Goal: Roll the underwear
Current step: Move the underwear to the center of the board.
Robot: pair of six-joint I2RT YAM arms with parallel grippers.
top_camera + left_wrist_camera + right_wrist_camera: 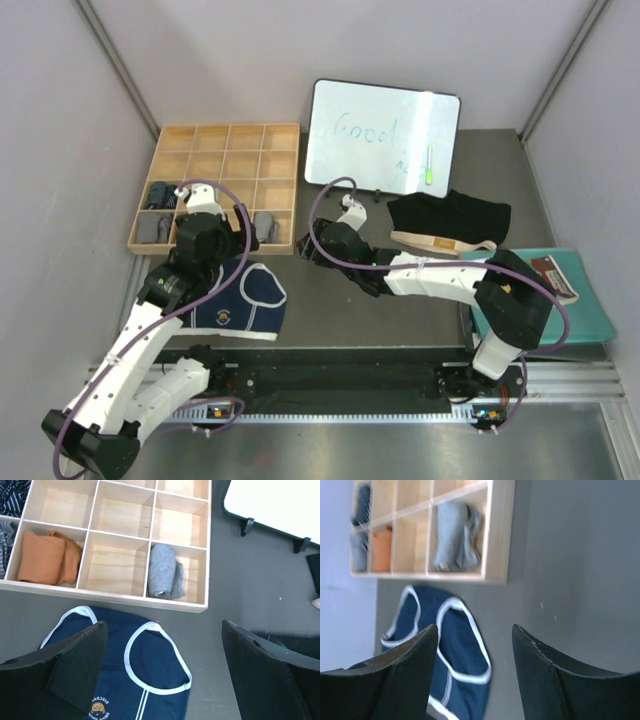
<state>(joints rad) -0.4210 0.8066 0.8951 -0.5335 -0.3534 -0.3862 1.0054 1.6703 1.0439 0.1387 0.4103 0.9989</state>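
A wooden tray [215, 185] of small square compartments sat at the back left of the bench [400, 300], and everything else is placed from it. The grey brief [165, 571] lay rolled in the tray's nearest row, in the rightmost compartment. In the same row, one empty compartment away to the left, sat a folded orange cloth [47, 557]. Darker striped cloth [10, 495] showed in the compartments at the tray's far left. The navy brief [145, 680] with white trim lay flat and unrolled on the bench just in front of the tray's near wall, its leg openings towards the tray. The black brief [450, 222] with the beige waistband lay spread out, well to the right of the tray. A whiteboard [382, 135] stood just beyond the tray's right side, farther back. The left arm [150, 340] reached over the navy brief towards the tray's near edge. Its jaws were spread fully and held nothing. The right arm [440, 280] stretched in from the right, and its jaws hung beside the tray's right wall, between the tray and the black brief. They too were parted and empty, with bare bench showing between them.
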